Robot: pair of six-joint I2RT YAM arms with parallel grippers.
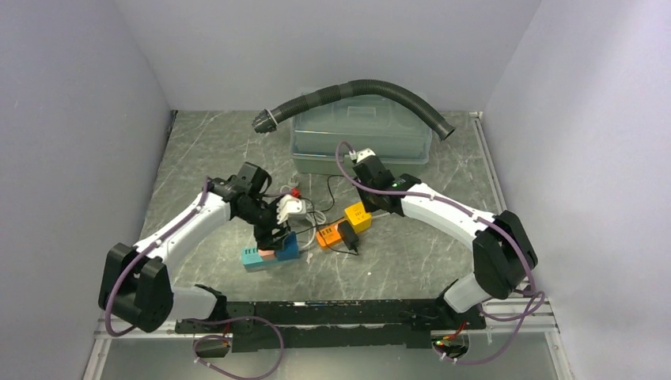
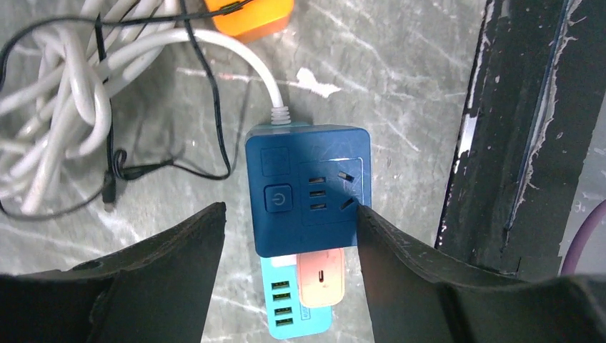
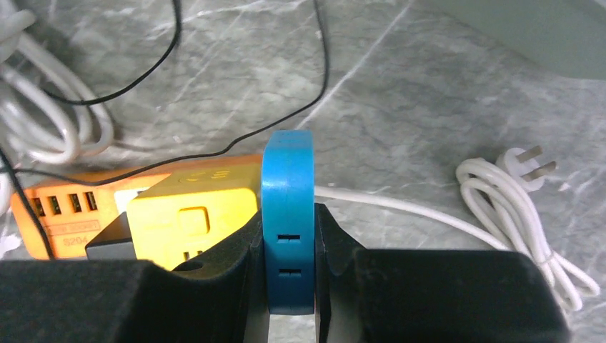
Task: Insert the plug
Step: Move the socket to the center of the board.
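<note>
A dark blue power strip [image 2: 307, 189], with a power button and sockets on top, lies on the table. It has a light blue USB end [image 2: 286, 300] and a pink charger [image 2: 323, 279] plugged into it. It also shows in the top view [image 1: 269, 253]. My left gripper [image 2: 291, 211] is open and straddles the strip from above, its right finger [image 2: 400, 264] at the strip's edge. My right gripper [image 3: 288, 221] is shut on a blue plug [image 3: 288, 186], held upright above the table beside a yellow socket cube [image 3: 193, 211]. In the top view the right gripper [image 1: 362, 194] sits just behind that cube [image 1: 358, 216].
An orange USB strip [image 3: 71, 214] joins the yellow cube. A tangle of white cable [image 2: 57, 107] and thin black wire lies between the arms. A white plug with coiled cord [image 3: 529, 161] lies to the right. A grey bin [image 1: 364, 134] and black hose [image 1: 372, 87] stand at the back.
</note>
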